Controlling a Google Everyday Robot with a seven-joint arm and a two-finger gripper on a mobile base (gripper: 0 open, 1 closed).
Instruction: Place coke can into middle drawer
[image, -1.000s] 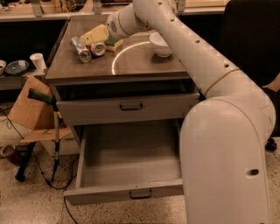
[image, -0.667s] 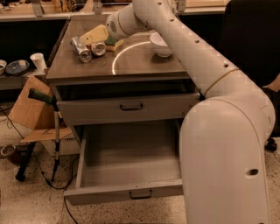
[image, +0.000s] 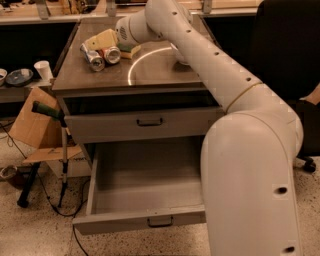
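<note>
The coke can lies on its side on the brown countertop, silver end toward me, next to a slimmer silver can on its left. My gripper is at the far left of the counter, just above and behind the two cans, with my white arm stretched across the top. The middle drawer is pulled wide open below, and its grey inside holds nothing I can see. The drawer front above it is nearly shut.
A yellow-green sponge lies right of the cans and a white bowl is partly hidden behind my arm. A cardboard box, a black stand with a cable and a white cup are on the left. A dark chair is on the right.
</note>
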